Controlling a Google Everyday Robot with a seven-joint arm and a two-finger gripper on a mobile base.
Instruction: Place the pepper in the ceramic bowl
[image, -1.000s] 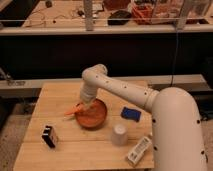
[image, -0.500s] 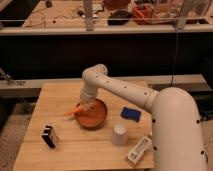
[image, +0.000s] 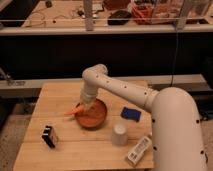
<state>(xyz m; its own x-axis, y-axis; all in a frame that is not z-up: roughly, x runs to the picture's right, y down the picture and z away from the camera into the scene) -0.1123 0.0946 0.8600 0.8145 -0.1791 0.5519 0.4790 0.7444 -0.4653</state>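
No text, label, brand, number or sign can be read anywhere. The carton (image: 139, 150) lying on the surface (image: 60, 95) to the right of the ceramic bowl (image: 92, 115) shows dark markings on its side, but they cannot be made out. The small dark box (image: 48, 136) standing to the left of the bowl has a pale face with no legible print. The claw (image: 86, 106) sits at the bowl's left rim, by the pepper (image: 73, 110), and carries no visible lettering.
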